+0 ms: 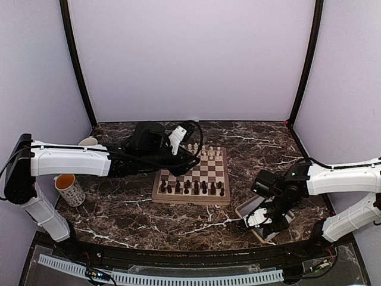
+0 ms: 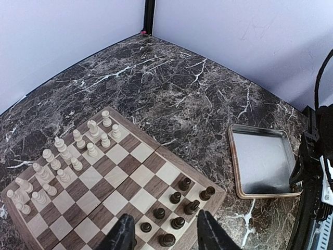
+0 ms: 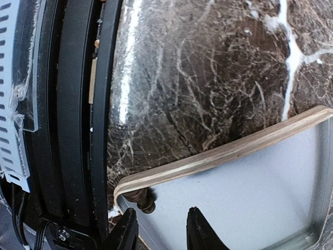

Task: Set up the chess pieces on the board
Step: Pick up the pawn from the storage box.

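The chessboard (image 1: 209, 174) lies mid-table. Several dark brown chess pieces (image 1: 190, 187) stand on its near rows; the left wrist view shows them (image 2: 177, 208) at a corner of the board (image 2: 141, 174). My left gripper (image 1: 177, 142) hovers above the board's far left, open and empty (image 2: 162, 221). My right gripper (image 1: 257, 219) is low over the beige tray (image 1: 247, 208), open (image 3: 160, 216). One dark piece (image 3: 141, 197) lies on its side in the tray's corner under the rim (image 3: 218, 153), just ahead of the left fingertip (image 3: 127, 224).
Cream chessmen (image 1: 205, 152) fill the board's far rows, also in the left wrist view (image 2: 62, 156). A patterned mug (image 1: 70, 189) stands at the left, a pale cup (image 1: 88, 142) behind the left arm. The table's black front edge (image 3: 78, 130) is beside the tray.
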